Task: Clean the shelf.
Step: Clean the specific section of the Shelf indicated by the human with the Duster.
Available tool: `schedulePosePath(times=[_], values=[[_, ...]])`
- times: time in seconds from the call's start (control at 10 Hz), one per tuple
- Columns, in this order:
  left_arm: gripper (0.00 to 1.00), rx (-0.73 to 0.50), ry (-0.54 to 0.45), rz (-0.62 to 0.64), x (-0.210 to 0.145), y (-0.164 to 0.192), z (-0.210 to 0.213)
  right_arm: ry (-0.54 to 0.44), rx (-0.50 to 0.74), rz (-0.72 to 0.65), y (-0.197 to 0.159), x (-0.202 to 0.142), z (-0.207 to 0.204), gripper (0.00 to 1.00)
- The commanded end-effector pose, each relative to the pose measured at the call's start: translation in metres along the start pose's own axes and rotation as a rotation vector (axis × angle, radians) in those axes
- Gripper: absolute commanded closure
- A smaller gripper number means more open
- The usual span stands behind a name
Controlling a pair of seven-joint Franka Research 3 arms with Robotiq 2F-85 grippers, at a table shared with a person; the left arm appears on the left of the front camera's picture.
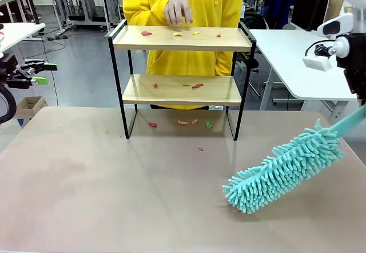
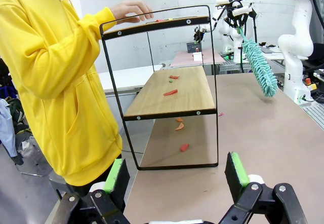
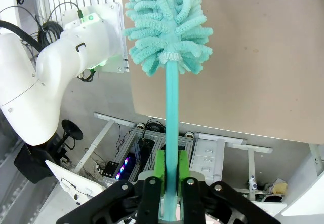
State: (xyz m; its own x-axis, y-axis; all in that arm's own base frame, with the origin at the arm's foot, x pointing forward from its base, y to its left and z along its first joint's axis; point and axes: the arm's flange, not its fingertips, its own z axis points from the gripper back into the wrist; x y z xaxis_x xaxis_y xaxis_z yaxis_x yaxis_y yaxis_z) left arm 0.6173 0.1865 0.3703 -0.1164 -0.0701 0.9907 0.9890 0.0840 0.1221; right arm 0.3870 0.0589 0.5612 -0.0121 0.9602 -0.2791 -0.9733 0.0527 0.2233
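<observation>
Tan bench (image 1: pixel 86 196) across the foreground. At its far middle, upright, two-tier wooden shelf (image 1: pixel 166 40). Teal microfibre duster (image 1: pixel 283 170) slanting down toward the bench at right, handle pinched between right fingers (image 3: pixel 160 171). Left fingers (image 2: pixel 236 169) spread, holding nothing. Person's hand (image 1: pixel 178 10) above the top board. Coloured scraps (image 1: pixel 197 85) on both boards and beneath.

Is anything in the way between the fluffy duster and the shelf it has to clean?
Nothing big. The right gripper holds the duster over the table, and towards the shelf lies just one tiny pink scrap. But the person's hand is at the top board, so that spot is blocked.
</observation>
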Motion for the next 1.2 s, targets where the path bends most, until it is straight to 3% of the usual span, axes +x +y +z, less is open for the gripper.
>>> schedulePosePath(times=[0.0, 0.2, 0.5, 1.0, 1.1], values=[[0.0, -0.003, 0.001, -0.001, 0.001, 0.0, 0.0, 0.003, 0.003, 0.002, 0.001, -0.003, 0.003, 0.87], [0.0, -0.003, 0.001, -0.001, 0.001, 0.0, 0.0, 0.0, 0.0, 0.0, 0.0, 0.0, 0.0, 0.87], [0.0, -0.003, 0.001, -0.001, 0.001, 0.0, 0.0, -0.25, -0.089, -0.142, 0.037, 0.027, 0.065, 0.87], [0.0, -0.003, 0.001, -0.001, 0.001, 0.0, 0.0, -0.702, 0.053, -0.395, 0.097, 0.105, 0.134, 0.87], [0.0, -0.003, 0.001, -0.001, 0.001, 0.0, 0.0, -0.775, 0.087, -0.561, 0.108, 0.121, 0.138, 0.87]])
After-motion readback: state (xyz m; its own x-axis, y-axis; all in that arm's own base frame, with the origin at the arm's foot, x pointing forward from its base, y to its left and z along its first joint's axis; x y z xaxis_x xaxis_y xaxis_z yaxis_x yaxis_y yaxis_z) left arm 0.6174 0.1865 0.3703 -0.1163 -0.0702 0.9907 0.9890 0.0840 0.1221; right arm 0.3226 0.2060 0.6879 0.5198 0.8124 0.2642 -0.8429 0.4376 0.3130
